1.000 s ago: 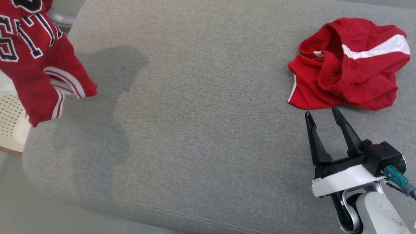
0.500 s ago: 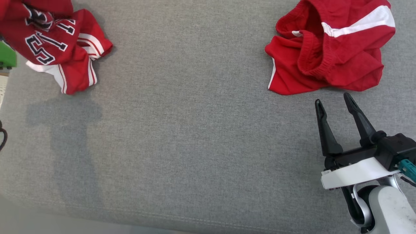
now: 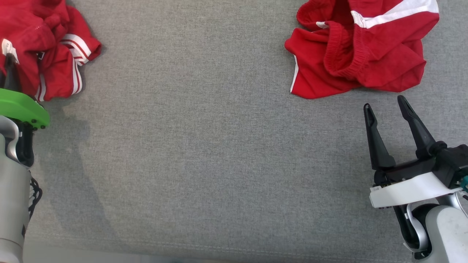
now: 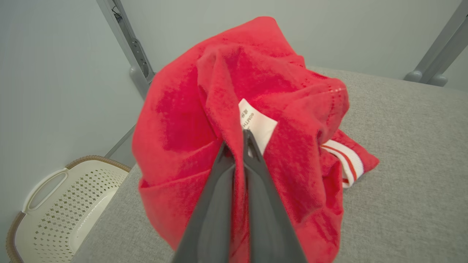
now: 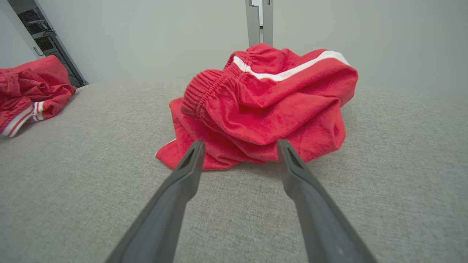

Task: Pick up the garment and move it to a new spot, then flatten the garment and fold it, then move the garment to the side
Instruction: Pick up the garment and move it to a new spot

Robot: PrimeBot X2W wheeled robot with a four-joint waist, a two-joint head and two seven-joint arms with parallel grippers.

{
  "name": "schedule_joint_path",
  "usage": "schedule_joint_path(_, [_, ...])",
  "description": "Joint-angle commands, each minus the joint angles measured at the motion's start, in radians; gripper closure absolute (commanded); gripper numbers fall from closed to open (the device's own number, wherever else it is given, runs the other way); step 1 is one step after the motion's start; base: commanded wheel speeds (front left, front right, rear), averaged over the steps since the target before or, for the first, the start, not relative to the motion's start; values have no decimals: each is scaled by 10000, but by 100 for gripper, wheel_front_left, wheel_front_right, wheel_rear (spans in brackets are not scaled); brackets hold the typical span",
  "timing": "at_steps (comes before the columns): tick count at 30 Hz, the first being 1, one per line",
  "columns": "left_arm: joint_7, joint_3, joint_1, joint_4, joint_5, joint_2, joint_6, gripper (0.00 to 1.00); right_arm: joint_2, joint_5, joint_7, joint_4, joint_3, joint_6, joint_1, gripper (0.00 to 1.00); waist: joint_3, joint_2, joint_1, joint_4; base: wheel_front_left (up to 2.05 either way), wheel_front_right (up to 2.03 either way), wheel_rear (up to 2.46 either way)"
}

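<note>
Loosely bunched jersey [image 4: 182, 109] on woven cushion [image 4: 402, 164]

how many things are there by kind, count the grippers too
red garments: 2 (jersey pinched in the left gripper, shorts lying loose)
white basket: 1
grippers: 2 (the left gripper, shut, and the right gripper, open)
total: 5

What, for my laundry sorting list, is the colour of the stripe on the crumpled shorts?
White, on red shorts; clearest in the right wrist view.
</note>
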Motion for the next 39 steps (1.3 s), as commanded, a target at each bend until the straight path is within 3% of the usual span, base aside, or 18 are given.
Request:
schedule_joint_path(1, [-34,120,-51,-106,-52,77,-32,0,-26,-75,42,-64,-53,3,-2,0,8,0,0,-7,0,0,0])
schedule_joint_path(12, [-34,1408,17,-2798,1489,405,89,0,307,144,-431,538,-86,3,44,0,-880,0,0,-422,0,0,0])
schedule_joint_path(20, [-23,1473,941,-4287,2502,-183,14,0,551,341,-904,1311,4,3,245,0,-1918,0,0,-1262,0,0,0])
schedule_joint_path(26, [-22,1456,2085,-5082,2672,-669,-23,0,623,466,-1126,1781,84,3,461,0,-2677,0,0,-1845,0,0,0])
schedule_joint_path(39, [-22,1540,5130,-6495,2840,-1232,-44,0,646,615,-1269,2365,287,3,942,0,-3995,0,0,-2142,0,0,0])
